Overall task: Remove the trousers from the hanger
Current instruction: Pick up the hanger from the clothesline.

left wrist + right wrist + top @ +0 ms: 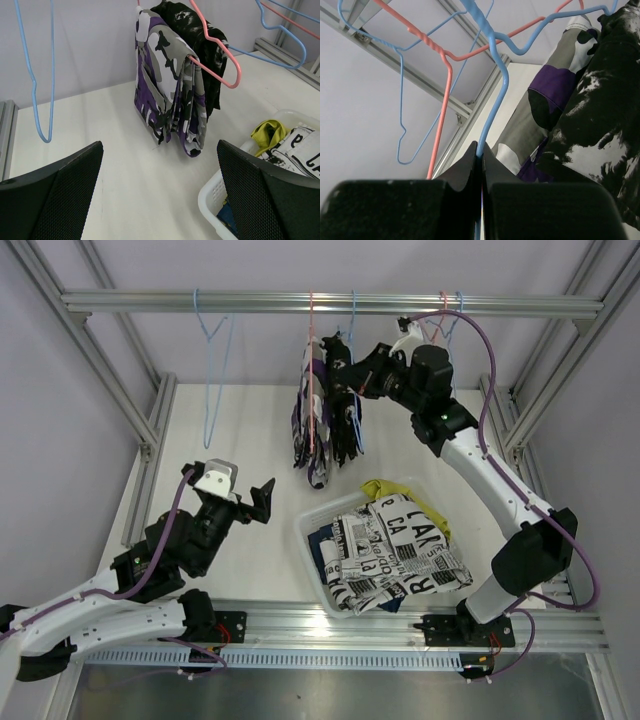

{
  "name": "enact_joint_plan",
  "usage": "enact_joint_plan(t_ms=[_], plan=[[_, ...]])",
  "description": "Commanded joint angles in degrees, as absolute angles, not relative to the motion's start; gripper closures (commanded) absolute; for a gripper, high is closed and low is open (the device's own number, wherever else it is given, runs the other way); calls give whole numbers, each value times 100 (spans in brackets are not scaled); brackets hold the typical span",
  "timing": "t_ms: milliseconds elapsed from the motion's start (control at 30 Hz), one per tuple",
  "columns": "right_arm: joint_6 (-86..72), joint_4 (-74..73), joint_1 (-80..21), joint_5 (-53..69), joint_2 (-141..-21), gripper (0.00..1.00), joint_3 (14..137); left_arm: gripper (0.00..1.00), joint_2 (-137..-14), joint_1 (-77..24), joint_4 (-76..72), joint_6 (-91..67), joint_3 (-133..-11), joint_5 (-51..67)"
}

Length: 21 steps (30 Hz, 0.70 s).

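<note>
The purple-white-black trousers [308, 440] hang on a pink hanger [311, 350] from the top rail. The black-and-white splatter trousers [342, 425] hang beside them on a blue hanger [492, 100]. My right gripper [350, 375] is shut on that blue hanger's wire, with its tip [480, 152] next to the splatter trousers [600, 125] and the purple pair [545, 100]. My left gripper [252, 498] is open and empty, high over the table. In its wrist view, the gripper [159, 150] faces the purple pair [170, 100]. The yellow [385, 490], navy [322, 545] and grey-white patterned [400, 550] trousers lie in the basket.
A white basket [308, 530] stands at the front middle, just right of my left gripper, and its rim shows in the left wrist view [212, 192]. An empty blue hanger [215, 370] hangs at the rail's left. More empty hangers [450, 315] hang at the right. Frame posts flank the table.
</note>
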<state>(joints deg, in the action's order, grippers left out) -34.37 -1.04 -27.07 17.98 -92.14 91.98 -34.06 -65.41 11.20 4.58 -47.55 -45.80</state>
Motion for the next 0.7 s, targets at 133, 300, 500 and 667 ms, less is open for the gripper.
enact_joint_plan(t_ms=[133, 300, 500, 667], plan=[[-3367, 18, -2707, 1890, -8877, 100, 9588, 1, -3366, -6478, 958, 510, -4702, -4465], [-3296, -430, -2707, 1863, -8851, 100, 10107, 1, -3358, -6477, 967, 510, -4720, -4474], [-3156, -834, -2698, 1819, -8868, 100, 10739, 0, -3357, -6477, 958, 527, -4711, -4491], [-3076, -1081, -2698, 1776, -8895, 100, 11109, 1, -3357, -6477, 967, 510, -4720, -4509]])
